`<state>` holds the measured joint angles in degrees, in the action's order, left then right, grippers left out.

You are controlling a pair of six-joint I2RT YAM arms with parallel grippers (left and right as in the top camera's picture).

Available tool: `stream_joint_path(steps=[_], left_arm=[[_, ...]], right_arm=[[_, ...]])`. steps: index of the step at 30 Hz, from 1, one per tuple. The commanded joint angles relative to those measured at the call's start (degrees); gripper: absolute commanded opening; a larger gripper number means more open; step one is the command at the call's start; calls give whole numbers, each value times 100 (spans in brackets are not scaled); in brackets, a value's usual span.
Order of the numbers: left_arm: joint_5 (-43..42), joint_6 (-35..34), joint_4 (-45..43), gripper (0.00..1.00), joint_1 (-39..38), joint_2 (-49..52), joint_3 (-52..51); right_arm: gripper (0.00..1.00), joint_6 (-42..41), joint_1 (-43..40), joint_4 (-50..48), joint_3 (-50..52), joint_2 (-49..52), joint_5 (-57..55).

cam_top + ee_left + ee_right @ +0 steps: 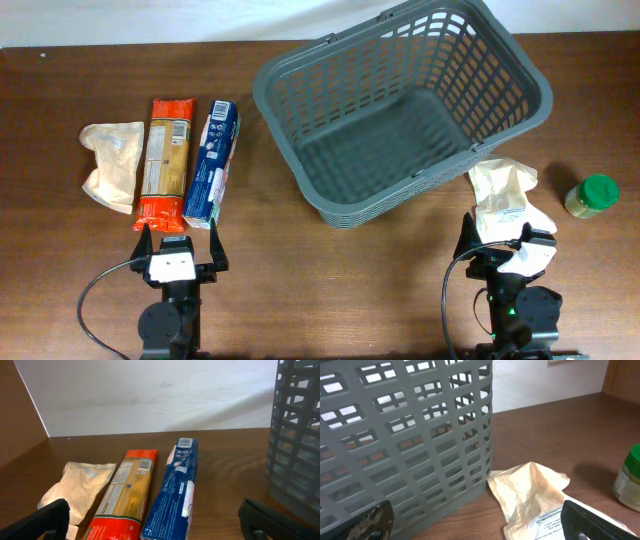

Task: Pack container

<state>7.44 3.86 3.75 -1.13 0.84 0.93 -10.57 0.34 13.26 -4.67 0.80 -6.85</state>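
Observation:
The dark grey slotted basket (400, 105) stands empty at the back centre-right; its wall fills the left of the right wrist view (405, 440) and shows at the right edge of the left wrist view (297, 435). On the left lie a beige packet (112, 165) (80, 487), an orange-red packet (165, 160) (127, 492) and a blue packet (212, 160) (172, 492). My left gripper (178, 245) (155, 527) is open and empty just in front of them. My right gripper (505, 250) (480, 527) is open, beside a crumpled beige packet (505, 195) (530, 495).
A jar with a green lid (590, 195) (630, 477) stands at the far right of the brown wooden table (300, 270). A white wall runs behind the table.

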Motion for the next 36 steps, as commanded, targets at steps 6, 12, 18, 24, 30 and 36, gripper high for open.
stream_joint_path(steps=[6,12,18,24,30,36], left_arm=[[-2555,-837,17,99,0,282,11],[-2721,-1202,201,99,0,323,339],[-2127,-1034,1919,99,0,800,1993],[-1700,-682,3222,99,2,2424,4207],[-1705,-682,4760,99,0,4441,6540],[-1753,-686,6142,99,0,5711,8896]], right_arm=[[99,-450,-42,103,37,-48,693],[99,-1266,-42,138,-46,-44,1884],[99,-1261,-42,1130,-907,181,2111],[99,-726,-42,3018,-3580,1685,1209],[99,-457,-42,5246,-7062,3901,997],[99,-446,-42,6902,-9993,5674,1182]])
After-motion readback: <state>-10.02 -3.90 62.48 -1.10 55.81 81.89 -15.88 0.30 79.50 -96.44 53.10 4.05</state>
